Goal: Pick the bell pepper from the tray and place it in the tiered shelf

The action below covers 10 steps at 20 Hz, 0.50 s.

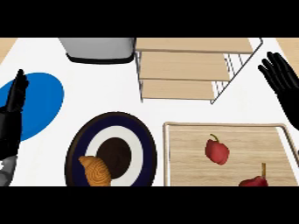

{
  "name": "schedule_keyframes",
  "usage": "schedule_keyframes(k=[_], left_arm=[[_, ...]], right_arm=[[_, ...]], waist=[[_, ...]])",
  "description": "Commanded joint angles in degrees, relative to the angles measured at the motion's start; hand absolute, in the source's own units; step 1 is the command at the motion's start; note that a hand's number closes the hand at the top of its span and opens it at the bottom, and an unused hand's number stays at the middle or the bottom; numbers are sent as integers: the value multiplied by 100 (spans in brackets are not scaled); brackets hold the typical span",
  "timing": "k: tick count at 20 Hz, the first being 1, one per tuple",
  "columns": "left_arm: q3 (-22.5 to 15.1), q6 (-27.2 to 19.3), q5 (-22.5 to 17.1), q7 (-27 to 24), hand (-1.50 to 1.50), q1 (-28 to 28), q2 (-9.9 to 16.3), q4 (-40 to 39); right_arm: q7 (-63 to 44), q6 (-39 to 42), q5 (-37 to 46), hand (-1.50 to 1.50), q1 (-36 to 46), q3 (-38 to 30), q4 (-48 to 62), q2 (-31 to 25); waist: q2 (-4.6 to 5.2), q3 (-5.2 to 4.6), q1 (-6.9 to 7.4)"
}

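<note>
Golden croissant [96, 171] lying on a round dark-rimmed plate [78, 140], beside a wooden tray [191, 153].
Red bell pepper [217, 151] is sitting mid-tray; the wire-framed wooden tiered shelf [184, 65] is standing behind on the white counter [100, 96]. Left hand [7, 118] and right hand [287, 89] are resting, fingers straight.

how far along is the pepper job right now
Nothing looks done yet. The pepper lies on the tray, and the shelf holds nothing. Nothing is in hand: the left hand and right hand are both open and apart from it. Grasping, carrying and placing all remain.
</note>
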State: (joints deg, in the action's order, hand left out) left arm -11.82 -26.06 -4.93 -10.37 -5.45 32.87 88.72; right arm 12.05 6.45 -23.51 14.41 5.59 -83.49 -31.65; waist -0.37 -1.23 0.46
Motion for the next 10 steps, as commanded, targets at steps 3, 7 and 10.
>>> schedule_keyframes(k=[3, 7, 10], left_arm=[[-246, 288, -280, 257, 0, -72, -461, -263], [-461, 471, -530, 456, 0, 204, -653, -223], [-448, 452, -552, 497, 0, 206, -668, -185]], right_arm=[[-490, -1497, 599, -150, -547, -251, -401, 149], [-241, -2182, -1061, -150, -246, -1076, -742, 1847], [-623, -3319, 1545, 150, -1491, -1108, 430, -214]], waist=[[15, 104, -372], [-168, 334, -731], [178, -25, -1094]])
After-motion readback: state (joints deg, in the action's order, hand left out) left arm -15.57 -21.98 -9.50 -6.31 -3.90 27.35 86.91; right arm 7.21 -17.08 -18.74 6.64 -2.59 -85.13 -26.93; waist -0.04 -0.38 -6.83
